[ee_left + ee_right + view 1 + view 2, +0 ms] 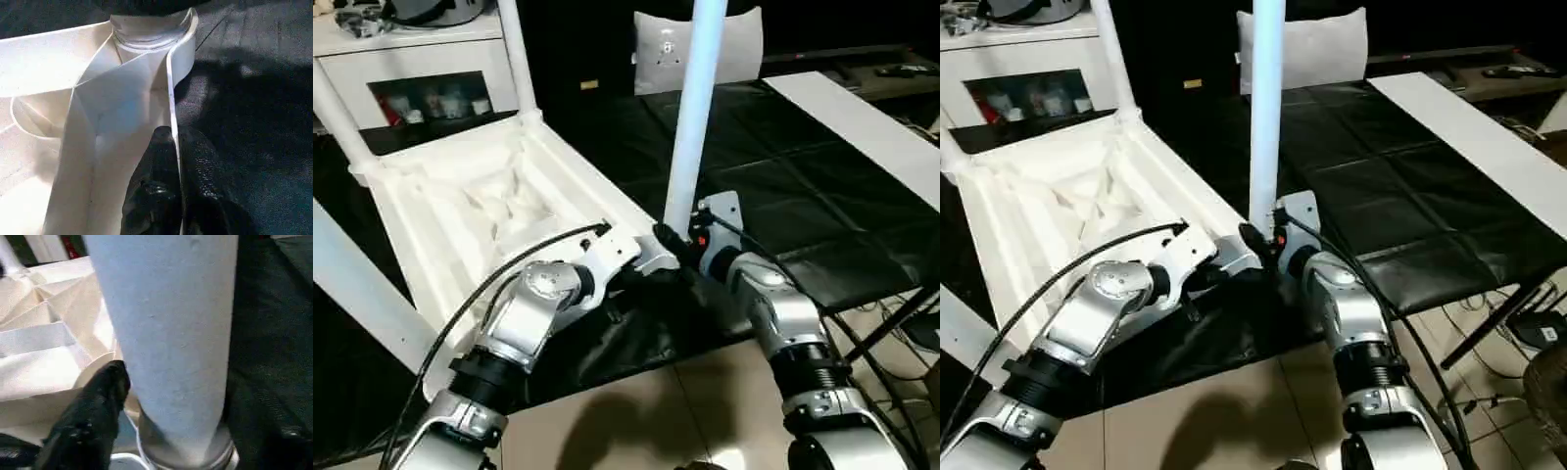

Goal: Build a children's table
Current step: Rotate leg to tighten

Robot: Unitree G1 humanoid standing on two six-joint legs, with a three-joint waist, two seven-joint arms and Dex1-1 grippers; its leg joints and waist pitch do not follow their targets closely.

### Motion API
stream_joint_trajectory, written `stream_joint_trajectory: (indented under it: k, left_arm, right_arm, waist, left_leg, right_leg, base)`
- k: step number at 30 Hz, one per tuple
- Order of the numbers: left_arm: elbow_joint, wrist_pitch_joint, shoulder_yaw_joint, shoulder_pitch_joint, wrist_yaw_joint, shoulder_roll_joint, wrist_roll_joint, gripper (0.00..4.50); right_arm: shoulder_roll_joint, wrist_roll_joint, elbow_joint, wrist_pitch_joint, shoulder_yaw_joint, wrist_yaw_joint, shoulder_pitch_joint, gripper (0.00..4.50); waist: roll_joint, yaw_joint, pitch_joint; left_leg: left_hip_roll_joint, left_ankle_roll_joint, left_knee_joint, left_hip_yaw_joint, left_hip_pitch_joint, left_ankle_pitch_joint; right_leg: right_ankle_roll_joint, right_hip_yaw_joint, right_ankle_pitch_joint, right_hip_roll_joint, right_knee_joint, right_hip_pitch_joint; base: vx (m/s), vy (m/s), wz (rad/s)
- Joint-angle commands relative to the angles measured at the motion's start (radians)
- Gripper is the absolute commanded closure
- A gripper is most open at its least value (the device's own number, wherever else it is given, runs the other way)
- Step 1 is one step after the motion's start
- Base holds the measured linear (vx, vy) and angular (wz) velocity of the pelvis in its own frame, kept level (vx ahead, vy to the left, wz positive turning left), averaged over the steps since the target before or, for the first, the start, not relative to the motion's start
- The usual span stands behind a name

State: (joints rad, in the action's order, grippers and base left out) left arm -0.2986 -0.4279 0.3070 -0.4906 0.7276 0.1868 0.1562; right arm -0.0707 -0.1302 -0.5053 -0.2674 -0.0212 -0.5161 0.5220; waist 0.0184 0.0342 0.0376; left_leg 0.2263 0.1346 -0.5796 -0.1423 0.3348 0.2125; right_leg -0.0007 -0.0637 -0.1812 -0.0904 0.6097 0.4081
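Observation:
The children's table lies upside down on the black work surface [783,196], its ribbed white top [460,206] facing up. White legs stand in the far corner [514,49] and the left corner [337,117]. Another leg [362,294] slants across the near left. A fourth leg [690,117] stands upright in the near right socket [146,29]. My left gripper [172,134] is shut on the top's side wall, just short of that socket. My right gripper [675,240] sits at the base of the upright leg [171,333], right above the socket.
A white cabinet with a glass door [421,69] stands behind the table. A white cushion [734,44] and a long white board [862,117] lie on the black surface at the back and right. The surface's front edge runs just under my forearms, with tiled floor [685,411] below.

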Motion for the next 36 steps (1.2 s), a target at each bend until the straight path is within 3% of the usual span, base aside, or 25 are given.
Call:
stream_joint_trajectory:
  k: [1,7,10,18,19,23,24,26,32,36]
  left_arm:
    - [0.019,0.046,0.039,-0.011,0.027,0.001,-0.001,4.50]
    - [-0.007,0.132,0.031,-0.004,0.098,0.055,-0.019,4.50]
    - [-0.032,0.236,0.041,-0.003,0.217,0.126,-0.049,4.50]
    - [-0.029,0.365,0.085,0.005,0.411,0.228,-0.079,4.50]
    - [-0.023,0.380,0.090,0.009,0.439,0.238,-0.089,4.50]
    - [-0.016,0.438,0.115,0.016,0.532,0.275,-0.112,4.50]
    - [-0.020,0.450,0.119,0.014,0.546,0.280,-0.112,4.50]
    - [-0.024,0.461,0.124,0.009,0.560,0.283,-0.110,4.50]
    - [-0.033,0.487,0.134,-0.006,0.599,0.286,-0.125,4.50]
    - [-0.037,0.499,0.134,-0.006,0.609,0.285,-0.122,4.50]
  right_arm:
    - [-0.007,-0.027,0.009,-0.009,0.050,-0.082,-0.021,1.12]
    - [-0.125,-0.062,0.098,0.012,0.061,-0.279,-0.069,0.60]
    - [-0.246,-0.075,0.144,0.043,0.070,-0.445,-0.089,0.27]
    - [-0.353,-0.073,0.101,0.138,0.098,-0.635,-0.067,0.27]
    - [-0.362,-0.076,0.100,0.141,0.106,-0.662,-0.066,0.53]
    - [-0.399,-0.114,0.116,0.111,0.157,-0.812,-0.070,0.66]
    - [-0.401,-0.130,0.119,0.091,0.163,-0.848,-0.068,0.95]
    - [-0.402,-0.139,0.125,0.081,0.174,-0.880,-0.067,1.04]
    - [-0.395,-0.148,0.119,0.061,0.209,-0.943,-0.053,1.50]
    - [-0.393,-0.152,0.116,0.047,0.214,-0.958,-0.048,1.86]
  waist:
    - [-0.002,0.009,-0.055]
    - [-0.004,0.024,-0.054]
    - [-0.004,0.034,-0.057]
    - [-0.002,0.043,-0.059]
    - [-0.001,0.044,-0.059]
    - [-0.001,0.059,-0.063]
    - [-0.002,0.061,-0.063]
    - [-0.003,0.065,-0.064]
    - [-0.004,0.074,-0.062]
    - [-0.005,0.074,-0.063]
  left_leg:
    - [-0.019,-0.062,0.062,-0.027,0.020,0.124]
    - [-0.017,-0.073,0.061,-0.028,0.020,0.124]
    - [-0.016,-0.088,0.059,-0.028,0.019,0.116]
    - [-0.013,-0.093,0.057,-0.028,0.018,0.099]
    - [-0.013,-0.095,0.056,-0.029,0.018,0.095]
    - [-0.010,-0.115,0.051,-0.031,0.017,0.071]
    - [-0.008,-0.119,0.050,-0.031,0.019,0.067]
    - [-0.006,-0.121,0.048,-0.030,0.019,0.064]
    - [-0.006,-0.095,0.051,-0.031,0.019,0.094]
    - [-0.008,-0.090,0.050,-0.031,0.021,0.075]
  right_leg:
    - [-0.234,0.029,-0.128,-0.024,-0.069,-0.067]
    - [-0.229,0.030,-0.135,-0.024,-0.070,-0.067]
    - [-0.229,0.031,-0.116,-0.024,-0.065,-0.067]
    - [-0.263,0.029,-0.079,-0.025,-0.057,-0.064]
    - [-0.266,0.029,-0.069,-0.025,-0.056,-0.064]
    - [-0.291,0.027,-0.003,-0.023,-0.046,-0.064]
    - [-0.296,0.028,0.009,-0.024,-0.045,-0.063]
    - [-0.300,0.027,0.012,-0.025,-0.043,-0.061]
    - [-0.283,0.029,-0.050,-0.028,-0.046,-0.060]
    - [-0.278,0.029,-0.035,-0.028,-0.045,-0.061]
  base:
    - [0.000,0.000,0.00]
    - [0.000,0.000,0.00]
    - [0.000,0.000,0.00]
    - [0.000,0.000,0.00]
    - [0.000,0.000,0.00]
    - [0.000,0.000,0.00]
    - [0.000,0.000,0.00]
    - [0.000,0.000,0.00]
    - [0.000,0.000,0.00]
    - [0.000,0.000,0.00]
